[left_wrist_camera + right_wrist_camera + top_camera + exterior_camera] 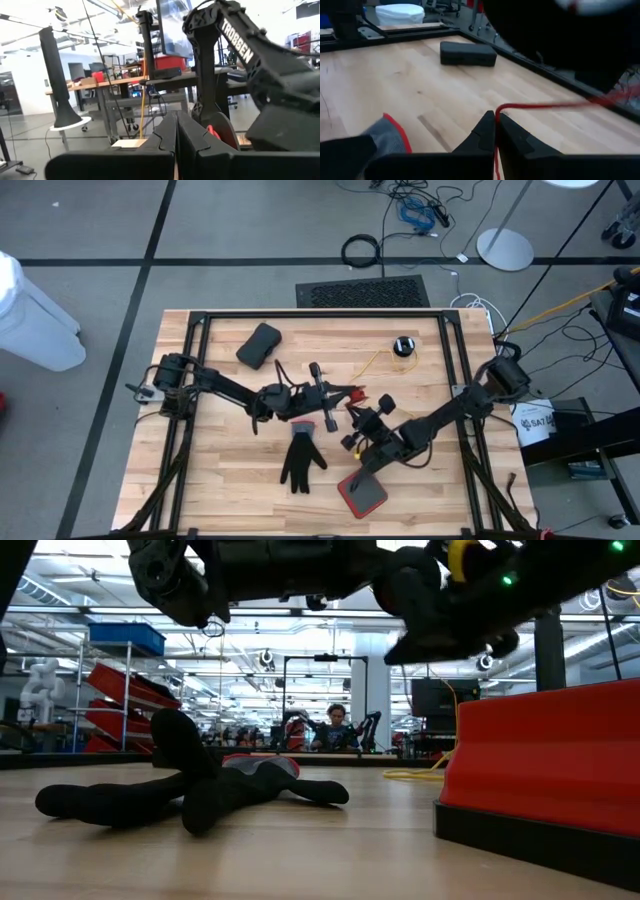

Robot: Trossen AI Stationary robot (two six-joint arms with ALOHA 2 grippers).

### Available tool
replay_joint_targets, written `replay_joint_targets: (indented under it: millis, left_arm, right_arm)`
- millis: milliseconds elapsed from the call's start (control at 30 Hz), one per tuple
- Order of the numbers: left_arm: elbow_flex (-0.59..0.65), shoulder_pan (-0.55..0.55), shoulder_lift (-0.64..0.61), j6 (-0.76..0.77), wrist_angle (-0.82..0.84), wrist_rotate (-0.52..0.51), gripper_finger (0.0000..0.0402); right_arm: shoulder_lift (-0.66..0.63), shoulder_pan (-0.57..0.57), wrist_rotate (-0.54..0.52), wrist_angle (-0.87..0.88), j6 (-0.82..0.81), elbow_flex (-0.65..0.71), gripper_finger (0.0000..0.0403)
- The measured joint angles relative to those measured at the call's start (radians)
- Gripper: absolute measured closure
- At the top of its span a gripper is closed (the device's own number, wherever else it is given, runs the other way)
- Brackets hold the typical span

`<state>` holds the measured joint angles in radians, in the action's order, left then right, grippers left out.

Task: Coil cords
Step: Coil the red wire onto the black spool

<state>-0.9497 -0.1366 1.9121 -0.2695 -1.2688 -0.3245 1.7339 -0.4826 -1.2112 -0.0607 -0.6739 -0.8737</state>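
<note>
Overhead, tabletop-level, two wrist views

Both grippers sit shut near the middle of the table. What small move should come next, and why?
Probably draw the right gripper slowly toward the left gripper to start a loop. Its shut fingers pinch a red cord that runs off in a slack curve, while the yellow cord to the black puck lies uncoiled.

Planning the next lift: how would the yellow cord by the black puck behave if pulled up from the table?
Probably floppy: the yellow cord lies in a loose curve on the table, so it would likely drape and sag. It looks thin, so probably light. Its black puck would likely drag or swing behind it.
</note>
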Motion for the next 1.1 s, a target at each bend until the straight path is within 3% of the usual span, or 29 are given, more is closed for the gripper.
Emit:
replay_joint_targets:
  millis: [200,367,733,1100]
  left_arm:
    - [0.005,0.002,0.002,0.014,0.031,-0.001,0.0400]
    - [0.007,0.004,0.002,0.027,0.030,0.001,0.0400]
    - [0.007,0.004,0.002,0.020,0.091,0.045,0.0401]
    - [0.007,0.001,0.002,-0.030,0.135,0.060,0.0401]
  right_arm:
    - [0.004,0.020,-0.003,0.011,0.095,-0.060,0.0403]
    - [0.004,0.019,-0.010,0.049,0.080,-0.066,0.0403]
    - [-0.048,0.021,0.192,0.079,0.080,-0.066,0.0403]
    - [-0.123,0.018,0.275,0.085,0.050,-0.066,0.0403]
